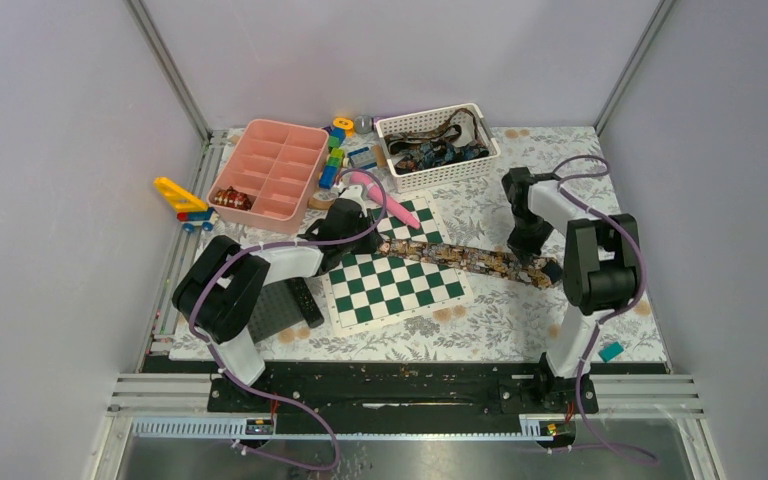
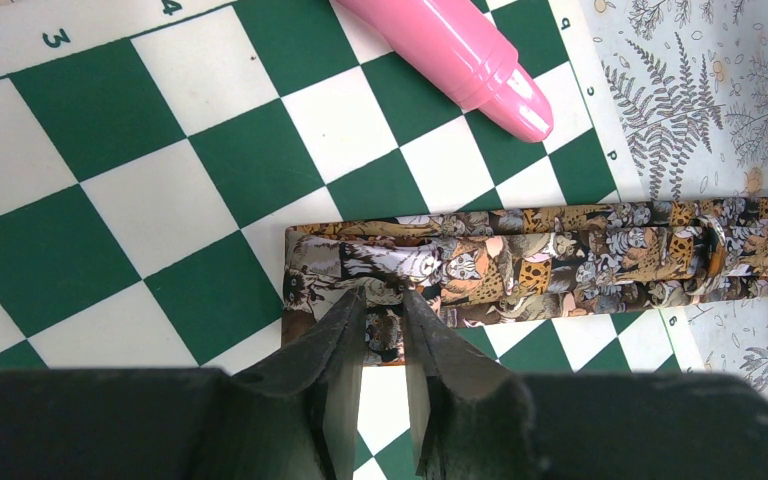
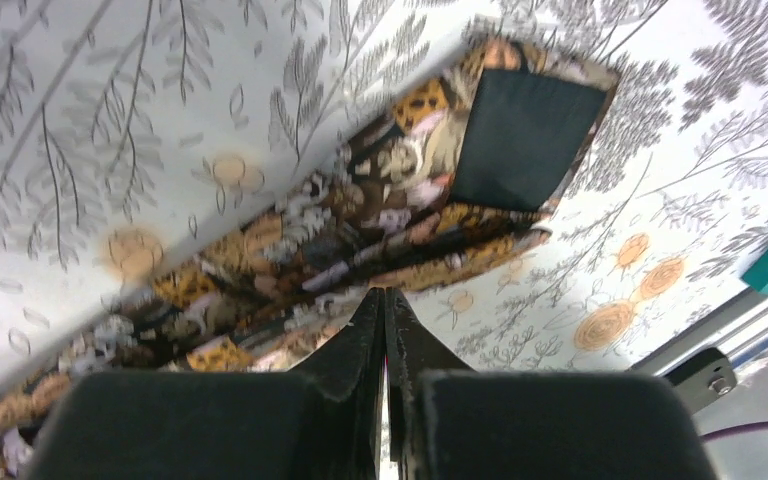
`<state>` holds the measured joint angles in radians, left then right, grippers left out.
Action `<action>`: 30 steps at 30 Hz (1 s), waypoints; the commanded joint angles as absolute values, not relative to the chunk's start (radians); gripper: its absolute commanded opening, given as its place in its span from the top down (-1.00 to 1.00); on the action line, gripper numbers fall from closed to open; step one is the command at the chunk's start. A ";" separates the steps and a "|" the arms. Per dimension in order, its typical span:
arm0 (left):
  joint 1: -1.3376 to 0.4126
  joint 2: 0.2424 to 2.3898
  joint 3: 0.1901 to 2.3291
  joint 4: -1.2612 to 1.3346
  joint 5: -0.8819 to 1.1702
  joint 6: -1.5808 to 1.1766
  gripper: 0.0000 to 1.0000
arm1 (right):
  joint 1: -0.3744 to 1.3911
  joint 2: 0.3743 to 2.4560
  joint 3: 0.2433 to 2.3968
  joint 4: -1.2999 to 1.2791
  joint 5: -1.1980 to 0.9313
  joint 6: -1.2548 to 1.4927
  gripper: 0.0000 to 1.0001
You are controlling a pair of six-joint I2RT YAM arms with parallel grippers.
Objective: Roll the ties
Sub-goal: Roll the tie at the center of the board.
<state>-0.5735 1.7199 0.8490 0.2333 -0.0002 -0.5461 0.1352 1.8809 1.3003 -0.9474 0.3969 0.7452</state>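
A long animal-print fabric necktie in brown, tan and black lies flat and stretched out. It runs from the green-and-white chessboard mat across the mat's right edge onto the floral-patterned surface.

Its narrow, square-cut end rests on the mat. There the left end effector stands with its fingers a little apart, the tips set on the necktie's near edge just beside that end and a strip of fabric showing in the gap.

A glossy pink plastic cylinder lies on the mat beyond the far edge. Its rounded tip is near the necktie but not touching it.

At the other end the wide tip is folded back, baring its dark lining. The right end effector has its fingers pressed together on the necktie's near edge close to this fold.

Bare floral surface lies between the necktie and the front edge. A small teal block sits near the front right corner, well apart.

Behind, more dark patterned ties are heaped in a white slatted basket, with bare surface between it and the necktie.
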 commanded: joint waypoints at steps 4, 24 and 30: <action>-0.580 1.721 0.861 0.227 -0.011 -0.526 0.55 | 0.129 1.701 1.177 -0.887 0.217 0.777 0.92; -0.581 1.715 0.864 0.222 -0.016 -0.523 0.55 | 0.049 1.757 1.113 -0.950 0.370 0.973 1.00; -0.582 1.719 0.865 0.221 -0.017 -0.522 0.55 | 0.035 1.776 1.132 -0.935 0.399 0.982 1.00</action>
<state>-0.5755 1.7199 0.8490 0.2333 -0.0006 -0.5392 0.0456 1.7737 1.0954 -0.9260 0.3328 0.9436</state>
